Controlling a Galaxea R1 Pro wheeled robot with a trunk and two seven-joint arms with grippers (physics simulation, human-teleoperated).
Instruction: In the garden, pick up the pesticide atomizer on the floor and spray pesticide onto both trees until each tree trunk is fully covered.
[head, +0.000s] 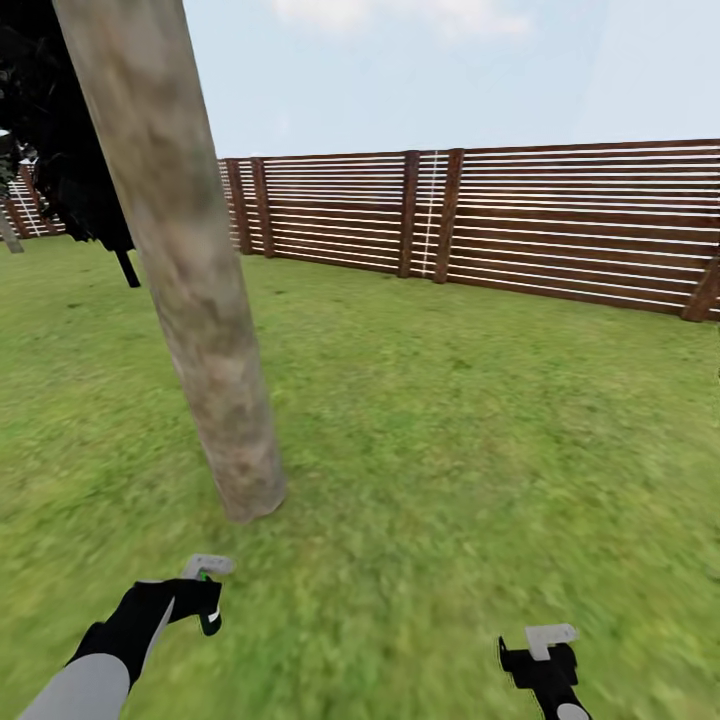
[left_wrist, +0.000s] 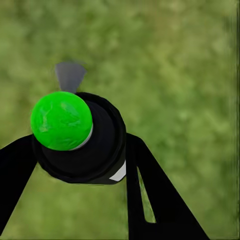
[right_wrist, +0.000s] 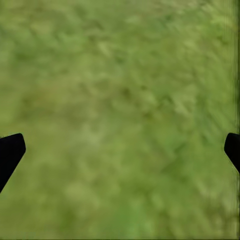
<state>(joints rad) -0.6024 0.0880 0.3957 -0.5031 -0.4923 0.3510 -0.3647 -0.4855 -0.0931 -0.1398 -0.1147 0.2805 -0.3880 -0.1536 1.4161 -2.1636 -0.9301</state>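
Observation:
A thick grey-beige tree trunk (head: 195, 290) leans up from the grass floor (head: 450, 430) just ahead, left of centre. My left gripper (head: 205, 595) hangs low a short way in front of the trunk's base. In the left wrist view the left gripper (left_wrist: 82, 167) is shut on the pesticide atomizer (left_wrist: 80, 140), a small dark bottle whose top looks bright green, with a grey nozzle pointing away. My right gripper (head: 540, 650) hovers over grass at the lower right. Its fingertips (right_wrist: 10, 152) stand wide apart, open and empty. No white specks show on the trunk.
A reddish-brown slat fence (head: 520, 215) runs across the back of the lawn. A black cypress-like tree (head: 70, 150) stands behind the trunk at the far left. Open grass stretches to the right of the trunk up to the fence.

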